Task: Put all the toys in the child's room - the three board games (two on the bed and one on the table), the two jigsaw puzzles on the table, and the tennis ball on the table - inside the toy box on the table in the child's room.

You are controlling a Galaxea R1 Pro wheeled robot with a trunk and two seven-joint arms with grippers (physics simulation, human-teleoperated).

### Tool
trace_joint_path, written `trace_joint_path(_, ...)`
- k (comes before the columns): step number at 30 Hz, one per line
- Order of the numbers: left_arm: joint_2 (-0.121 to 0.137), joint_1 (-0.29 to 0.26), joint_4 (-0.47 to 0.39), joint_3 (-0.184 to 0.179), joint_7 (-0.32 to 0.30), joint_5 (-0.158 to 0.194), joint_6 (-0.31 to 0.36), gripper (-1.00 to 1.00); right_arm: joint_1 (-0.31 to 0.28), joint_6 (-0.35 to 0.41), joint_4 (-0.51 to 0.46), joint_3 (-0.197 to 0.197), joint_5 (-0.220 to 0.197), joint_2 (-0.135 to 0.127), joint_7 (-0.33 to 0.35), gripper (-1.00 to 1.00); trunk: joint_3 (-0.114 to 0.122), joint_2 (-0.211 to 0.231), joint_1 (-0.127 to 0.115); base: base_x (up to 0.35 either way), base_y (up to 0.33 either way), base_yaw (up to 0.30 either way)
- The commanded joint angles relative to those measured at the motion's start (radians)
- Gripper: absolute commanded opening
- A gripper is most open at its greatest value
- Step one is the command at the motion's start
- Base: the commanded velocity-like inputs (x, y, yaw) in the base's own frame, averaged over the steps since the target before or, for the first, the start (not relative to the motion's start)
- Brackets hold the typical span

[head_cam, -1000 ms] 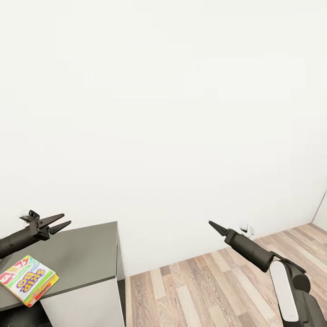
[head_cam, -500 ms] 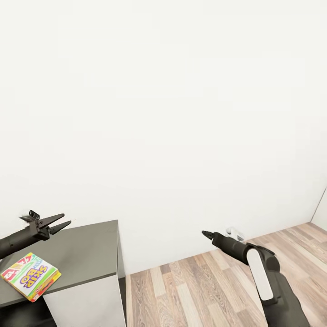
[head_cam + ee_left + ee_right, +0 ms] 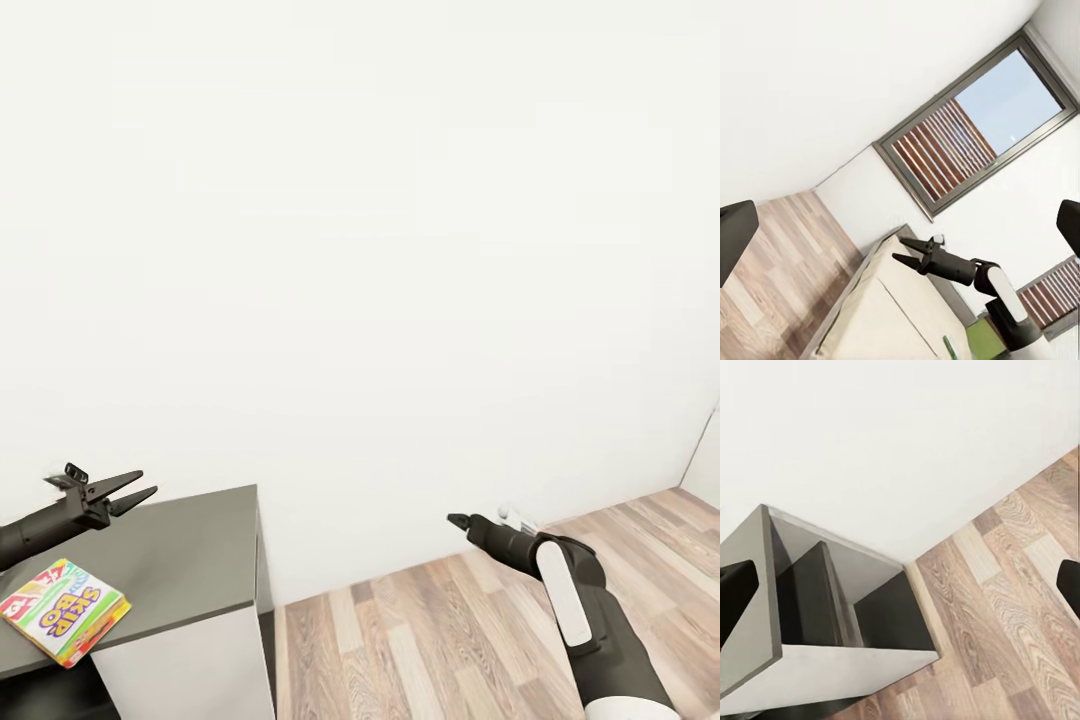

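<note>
Here the SKIP-BO box (image 3: 62,613) lies flat on the grey cabinet top (image 3: 190,560), near left, long axis slanted. The left gripper (image 3: 138,488), jaws parted and empty, hovers just beyond it (nearer arm); the right gripper (image 3: 458,521), closure indiscernible, is well apart.

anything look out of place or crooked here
The colourful "SKIP-BO" card box lies askew on the dark grey cabinet top, turned at an angle and close to its front edge. Nothing looks spilled or damaged.
</note>
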Motion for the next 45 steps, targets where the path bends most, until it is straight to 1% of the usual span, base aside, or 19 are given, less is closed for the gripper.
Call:
trace_joint_path(1,0.0,0.0,0.0,0.0,-0.004,0.0,0.011,1.0,-0.001,0.004,0.0,-0.004,0.001,0.0,0.006,1.0,0.0,-0.001,0.0,0.0,0.0,-0.211)
trace_joint_path(7,0.0,0.0,0.0,-0.001,-0.004,0.0,0.01,1.0,-0.001,0.002,0.005,-0.008,-0.017,-0.004,0.012,1.0,0.0,-0.001,0.0,0.0,0.0,-0.258)
trace_joint_path(23,-0.002,0.0,0.0,-0.004,-0.002,0.0,0.01,1.0,-0.001,-0.007,0.014,-0.012,-0.02,-0.016,0.022,1.0,0.0,-0.001,0.0,0.0,-0.064,-0.277)
trace_joint_path(26,-0.003,0.0,0.0,-0.005,-0.001,0.0,0.01,1.0,-0.001,-0.008,0.015,-0.02,-0.02,-0.017,0.028,1.0,0.0,-0.001,0.0,0.0,-0.093,-0.278)
trace_joint_path(33,-0.007,0.0,0.0,-0.005,0.001,0.0,0.01,1.0,-0.001,-0.007,0.021,-0.078,-0.02,-0.019,0.061,1.0,0.0,-0.001,0.0,0.0,-0.093,-0.278)
trace_joint_path(37,-0.009,0.0,0.0,-0.005,0.003,0.0,0.01,1.0,-0.001,-0.007,0.022,-0.089,-0.02,-0.02,0.072,1.0,0.0,-0.001,0.0,0.0,-0.093,-0.278)
trace_joint_path(45,-0.011,0.0,-0.001,-0.004,0.005,0.0,0.009,1.0,-0.001,-0.007,0.022,-0.092,-0.019,-0.02,0.076,1.0,0.0,-0.001,0.0,0.0,-0.093,-0.278)
